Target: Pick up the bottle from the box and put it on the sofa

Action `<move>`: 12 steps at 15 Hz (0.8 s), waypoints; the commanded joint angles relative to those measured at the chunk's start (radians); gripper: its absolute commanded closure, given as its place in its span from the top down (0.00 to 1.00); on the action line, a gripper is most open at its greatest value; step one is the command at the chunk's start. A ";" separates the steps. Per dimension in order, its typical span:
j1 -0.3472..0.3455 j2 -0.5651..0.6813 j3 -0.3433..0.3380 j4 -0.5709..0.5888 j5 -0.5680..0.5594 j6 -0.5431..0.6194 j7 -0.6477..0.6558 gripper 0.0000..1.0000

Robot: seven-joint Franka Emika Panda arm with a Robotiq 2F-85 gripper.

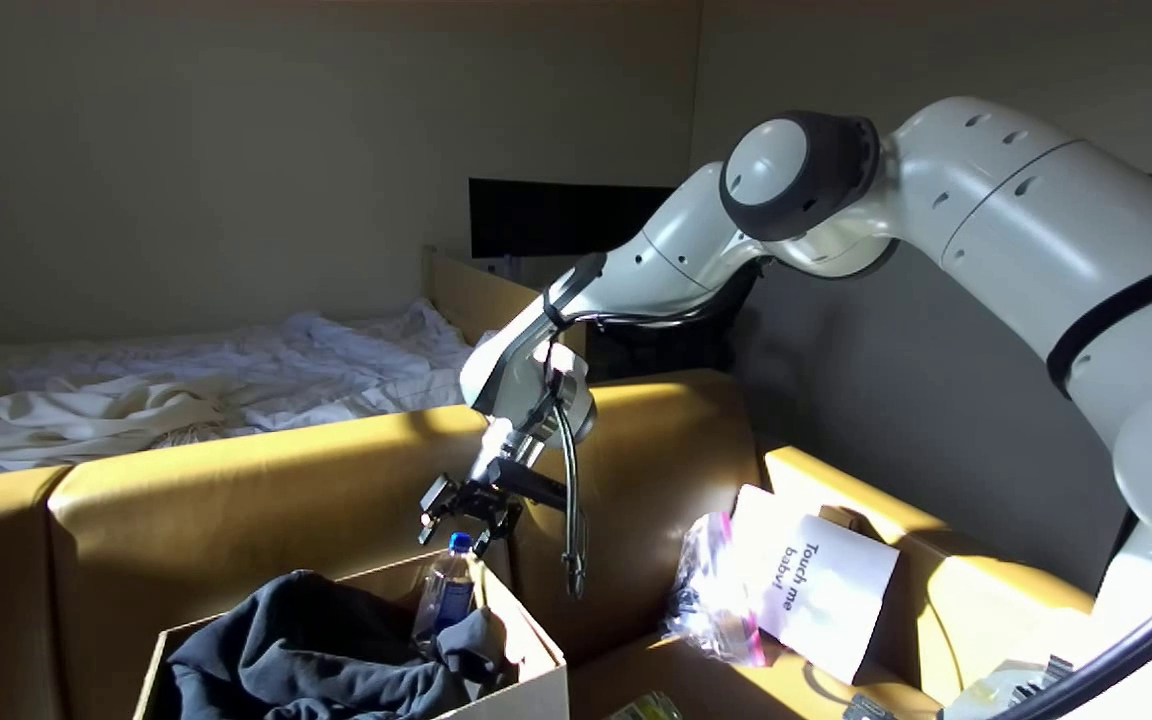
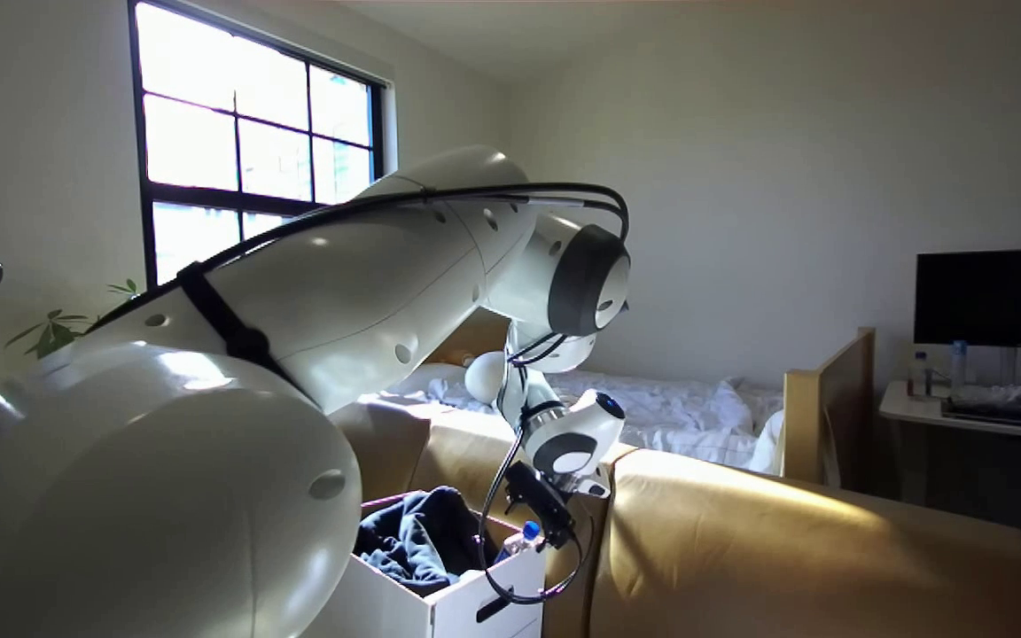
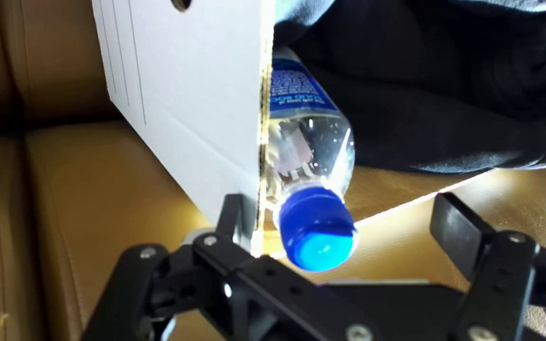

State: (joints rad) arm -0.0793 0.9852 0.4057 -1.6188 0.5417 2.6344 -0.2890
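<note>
The bottle (image 3: 313, 147) is clear plastic with a blue cap and blue label. It leans tilted in a corner of the box (image 3: 197, 85), its cap above the rim; both exterior views show it too (image 1: 454, 600) (image 2: 515, 543). Dark cloth (image 1: 316, 650) lies beside it in the box. My gripper (image 3: 341, 222) is open and empty, just above the cap. In the wrist view the cap shows between the fingers; the left finger overlaps the box wall's outer face, with the wall's edge between it and the cap. The box stands by the mustard-tan sofa's back (image 1: 266, 500).
A white paper sign (image 1: 826, 590) and a clear plastic bag (image 1: 716, 600) lie on the sofa's seat by its arm. A bed with white sheets (image 1: 286, 360) stands behind the sofa back. A cable loop (image 2: 510, 598) hangs from the wrist beside the box.
</note>
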 commanded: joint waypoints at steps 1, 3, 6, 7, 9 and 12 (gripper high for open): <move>0.069 0.005 -0.041 0.066 -0.086 -0.100 0.098 1.00; 0.097 0.012 -0.070 0.099 -0.123 -0.138 0.132 1.00; 0.135 0.020 -0.113 0.146 -0.170 -0.192 0.169 1.00; 0.144 0.023 -0.123 0.158 -0.183 -0.201 0.173 1.00; 0.163 0.033 -0.145 0.188 -0.208 -0.223 0.187 1.00; 0.190 0.042 -0.177 0.220 -0.244 -0.251 0.213 1.00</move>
State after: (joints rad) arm 0.0815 1.0123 0.2498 -1.4519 0.3424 2.4248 -0.1314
